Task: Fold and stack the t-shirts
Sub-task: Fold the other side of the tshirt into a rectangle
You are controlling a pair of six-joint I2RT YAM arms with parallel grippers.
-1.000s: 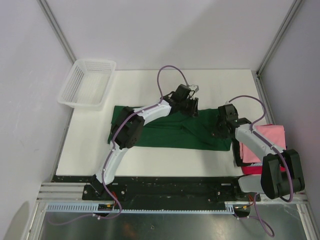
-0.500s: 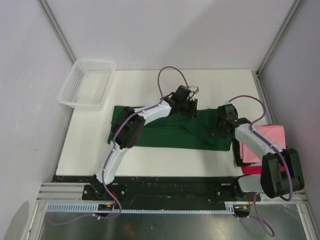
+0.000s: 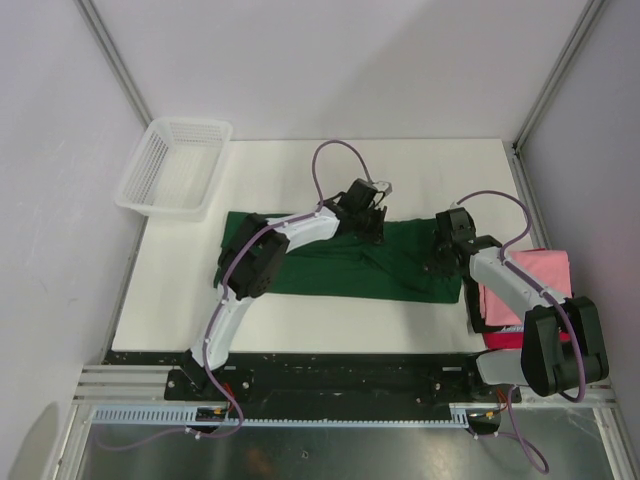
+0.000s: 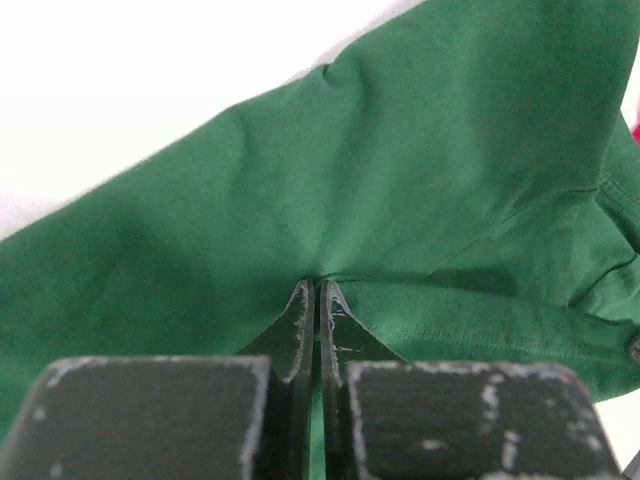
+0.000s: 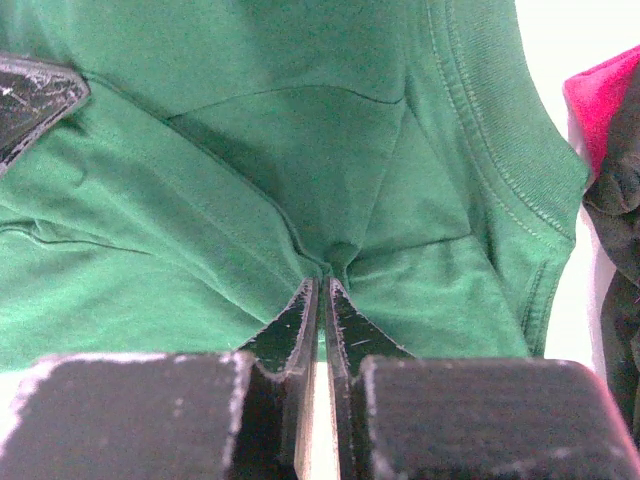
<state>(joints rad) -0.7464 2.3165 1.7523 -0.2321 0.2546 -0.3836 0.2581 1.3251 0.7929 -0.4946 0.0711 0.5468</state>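
The dark green t-shirt [image 3: 330,262] lies folded into a long band across the middle of the white table. My left gripper [image 3: 368,226] is shut on it inside its far edge, pinching a fold of green cloth [image 4: 330,200] between the jaws [image 4: 318,285]. My right gripper [image 3: 442,262] is shut on the shirt's right end near the sleeve; green cloth [image 5: 300,150] bunches at the jaw tips [image 5: 320,283]. A pink folded t-shirt [image 3: 535,280] lies on a red/magenta one [image 3: 500,338] at the right edge of the table; the red shirt [image 5: 605,100] also shows in the right wrist view.
A white plastic mesh basket [image 3: 175,165] stands at the table's far left corner, partly over the edge. The white table [image 3: 440,175] shows bare behind the shirt. Grey walls with metal frame posts enclose the cell.
My left gripper has moved slightly toward me and left. The right gripper has stayed still.
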